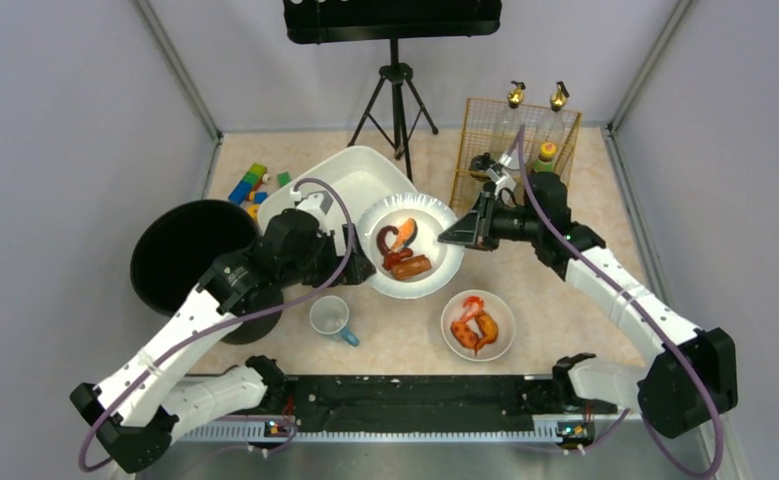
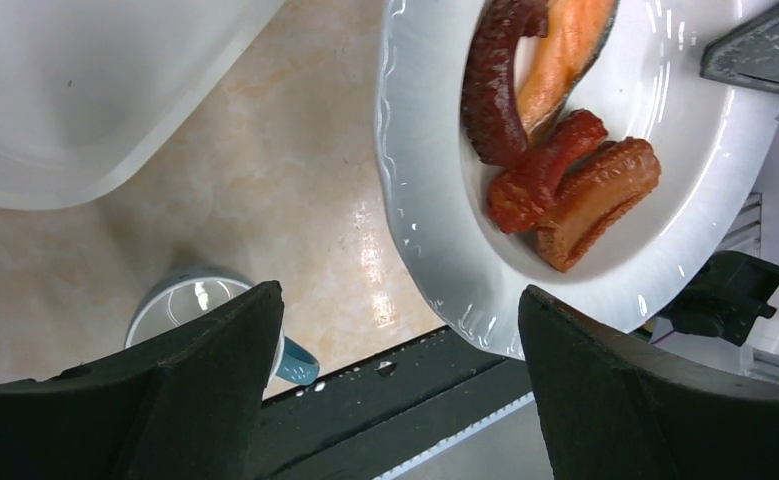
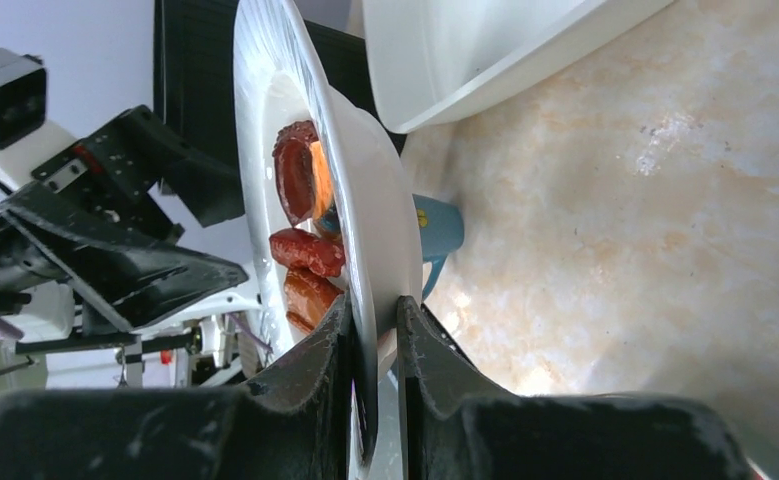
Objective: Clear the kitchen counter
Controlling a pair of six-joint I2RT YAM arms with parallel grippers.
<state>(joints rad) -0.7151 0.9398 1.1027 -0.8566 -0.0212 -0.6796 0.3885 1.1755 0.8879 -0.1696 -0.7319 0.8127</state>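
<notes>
A white plate [image 1: 420, 282] carrying sausages [image 1: 410, 266] and a salmon piece is held up above the marbled kitchen counter [image 1: 565, 290], next to the white tub [image 1: 350, 180]. My right gripper [image 1: 462, 232] is shut on the plate's right rim; in the right wrist view its fingers [image 3: 375, 320] pinch the plate [image 3: 370, 200] edge-on. My left gripper [image 1: 363, 262] is open and empty at the plate's left side. In the left wrist view its jaws [image 2: 400, 310] stand wide apart below the plate [image 2: 435, 240] and the sausages [image 2: 585, 200].
A teal-handled mug [image 1: 330, 318] and a white bowl of orange food [image 1: 477, 325] sit on the near counter. A black bin [image 1: 180, 255] stands at the left, toy blocks [image 1: 250, 185] behind it, a wire rack with bottles [image 1: 510, 140] at the back right, and a tripod [image 1: 397, 100].
</notes>
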